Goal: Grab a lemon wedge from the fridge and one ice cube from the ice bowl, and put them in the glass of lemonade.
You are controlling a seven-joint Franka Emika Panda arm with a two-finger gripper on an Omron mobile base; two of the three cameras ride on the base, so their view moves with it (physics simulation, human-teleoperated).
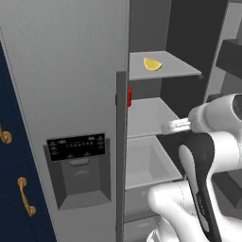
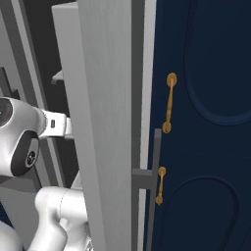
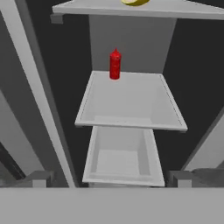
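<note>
**Inspector:** Largest first. The fridge (image 1: 66, 71) stands with its right compartment open, presumably so the arm can reach the shelves. Its black dispenser panel (image 1: 76, 145) sits at about 7 o'clock in the left base view; the markings on it are too small to read.

**Assistant:** And the navy cabinet (image 2: 206, 122)?

**Inspector:** At 3 o'clock in the right base view, gold handles, closed, not involved.

**Assistant:** Shelf contents?

**Inspector:** A red bottle (image 3: 114, 64) stands upright at the back of the middle shelf, 12 o'clock in the hand view; no legible label. An open drawer (image 3: 122, 157) lies below it. The lemon wedge (image 1: 152, 64) rests on the upper shelf, at 1 o'clock in the left base view.

**Assistant:** End effector?

**Inspector:** The gripper (image 3: 109, 179) has its jaws spread wide, holding nothing, aimed below the wedge. My judgement: it must rise to reach that shelf.
</note>
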